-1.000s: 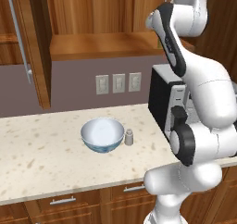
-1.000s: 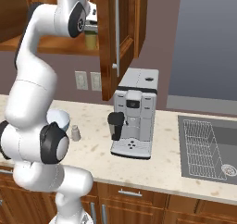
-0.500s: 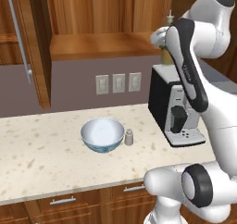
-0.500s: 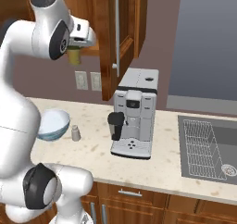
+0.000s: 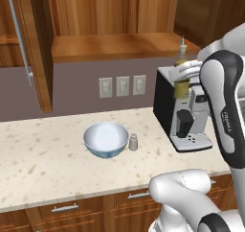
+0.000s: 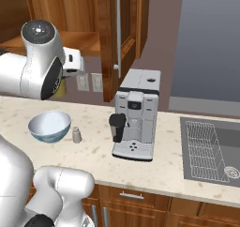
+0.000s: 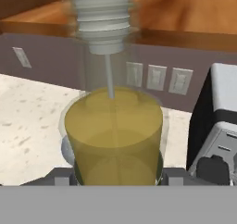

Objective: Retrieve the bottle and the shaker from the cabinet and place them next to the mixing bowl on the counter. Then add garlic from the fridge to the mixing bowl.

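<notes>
- while the slim olive-green glass bottle is carried in the air to the left of the coffee machine, the end effector is closed about its lower body, jaws partly apart to the bottle's width; the pale ribbed pour spout fills the top of the hand view.
- in the left base view the bottle sits high beside the white arm, well apart from the round mixing bowl, white inside and blue-patterned outside.
- the small pale grey-white cylindrical shaker with rounded top stands just beside the bowl on the beige speckled stone worktop; judged, that part is done.
- judged progress: bottle retrieved but not yet set down; the garlic step is not begun, and the bowl's interior looks empty.
- the warm brown wooden wall cabinet hangs open, its long silver bar handle smooth and metallic.
- the bottle's wall is clear and glossy, its contents yellow-olive with a thin tube running down from the spout; likely slippery, so the hold should be kept firm.
- a black-and-silver boxy coffee machine stands on the worktop to the bowl's right, near a ribbed steel sink.
</notes>
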